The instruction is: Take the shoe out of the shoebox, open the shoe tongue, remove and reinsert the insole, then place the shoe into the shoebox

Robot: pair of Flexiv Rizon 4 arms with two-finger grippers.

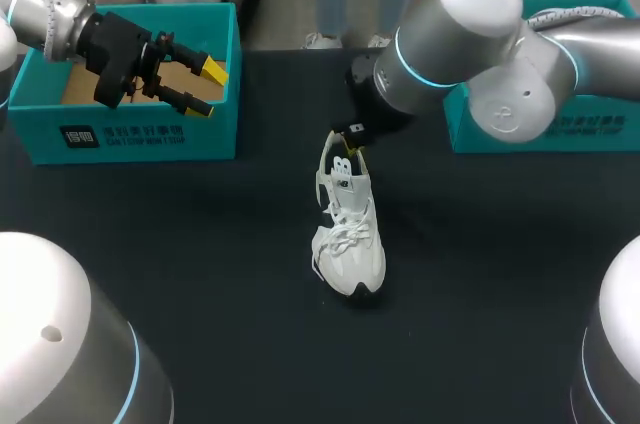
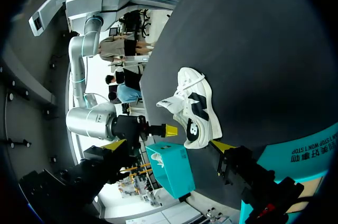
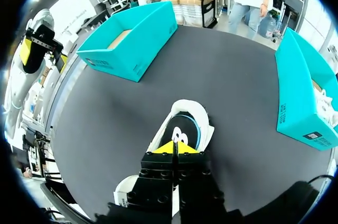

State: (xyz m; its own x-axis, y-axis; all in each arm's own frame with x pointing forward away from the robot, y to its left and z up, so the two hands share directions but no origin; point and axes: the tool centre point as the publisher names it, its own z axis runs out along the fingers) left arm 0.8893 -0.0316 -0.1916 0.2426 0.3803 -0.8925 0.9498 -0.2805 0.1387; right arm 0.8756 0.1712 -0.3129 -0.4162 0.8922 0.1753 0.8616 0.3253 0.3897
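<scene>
The white mesh-and-leather shoe [image 1: 348, 234] lies mid-bench [image 1: 200, 244], laces loose. The right fingers [image 3: 167, 149] are pressed together directly over the shoe's dark oval opening. They possibly pinch the raised tongue, but the contact is hidden. The left fingers [image 1: 212, 71] are spread and hold nothing, well left of the shoe over a teal cardboard shoebox [image 1: 130, 134] with a bare brown floor. Right of the shoe, a second teal box [image 3: 296, 97] holds something white.

A black table [image 1: 200, 244] is carrying a second teal box [image 3: 296, 102] at its far right corner; another white shoe [image 3: 323, 100] is lying inside it.
</scene>
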